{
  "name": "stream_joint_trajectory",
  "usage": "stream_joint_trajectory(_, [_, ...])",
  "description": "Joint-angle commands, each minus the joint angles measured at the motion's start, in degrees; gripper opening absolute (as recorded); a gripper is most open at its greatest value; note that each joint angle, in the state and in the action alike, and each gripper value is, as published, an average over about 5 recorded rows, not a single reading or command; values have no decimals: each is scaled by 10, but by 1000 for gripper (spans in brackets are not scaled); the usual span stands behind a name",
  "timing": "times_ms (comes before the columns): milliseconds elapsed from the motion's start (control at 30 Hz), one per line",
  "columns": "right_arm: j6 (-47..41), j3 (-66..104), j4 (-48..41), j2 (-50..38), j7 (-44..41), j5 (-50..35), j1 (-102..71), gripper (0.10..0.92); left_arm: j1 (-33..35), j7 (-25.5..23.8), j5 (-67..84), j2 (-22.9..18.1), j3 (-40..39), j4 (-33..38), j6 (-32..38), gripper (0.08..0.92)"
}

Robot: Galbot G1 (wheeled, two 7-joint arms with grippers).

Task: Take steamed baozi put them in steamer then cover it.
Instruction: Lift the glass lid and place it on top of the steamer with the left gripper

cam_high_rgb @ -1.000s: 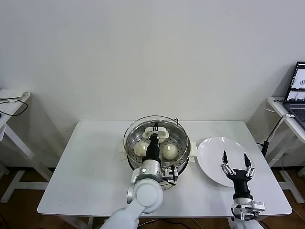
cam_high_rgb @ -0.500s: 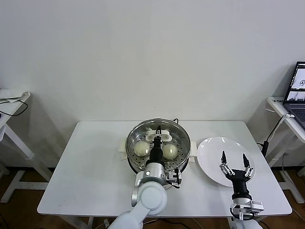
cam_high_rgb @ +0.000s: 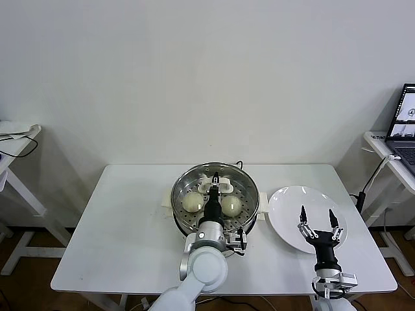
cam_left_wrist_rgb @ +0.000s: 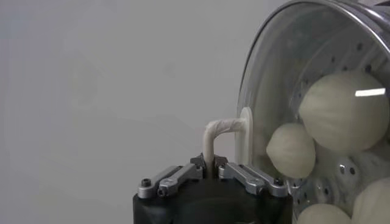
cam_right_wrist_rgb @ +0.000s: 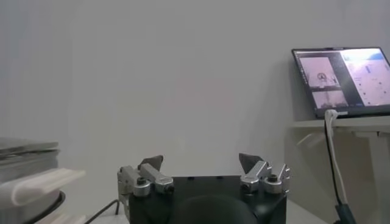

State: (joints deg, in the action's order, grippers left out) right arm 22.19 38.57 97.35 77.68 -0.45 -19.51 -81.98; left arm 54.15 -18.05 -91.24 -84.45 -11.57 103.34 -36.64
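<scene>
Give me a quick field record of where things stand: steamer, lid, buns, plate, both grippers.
steamer: centre of table, glass lid on top
glass lid: resting on the steamer, white handle at its centre
baozi: inside, seen through the lid
plate: empty, beside the steamer on the robot's right
left gripper: shut on the white handle
right gripper: open, above the plate, holding nothing
</scene>
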Motion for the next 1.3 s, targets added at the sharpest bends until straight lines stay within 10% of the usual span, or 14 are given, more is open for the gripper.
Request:
stream_joint_trajectory(33, [0, -2, -1, 0, 0, 1, 1, 823, 2, 3, 0, -5, 0, -4, 1, 188])
stream_joint_trajectory(1300, [0, -7, 1, -2, -4, 8, 3, 823, 8, 18, 1, -7, 8, -14, 14, 188])
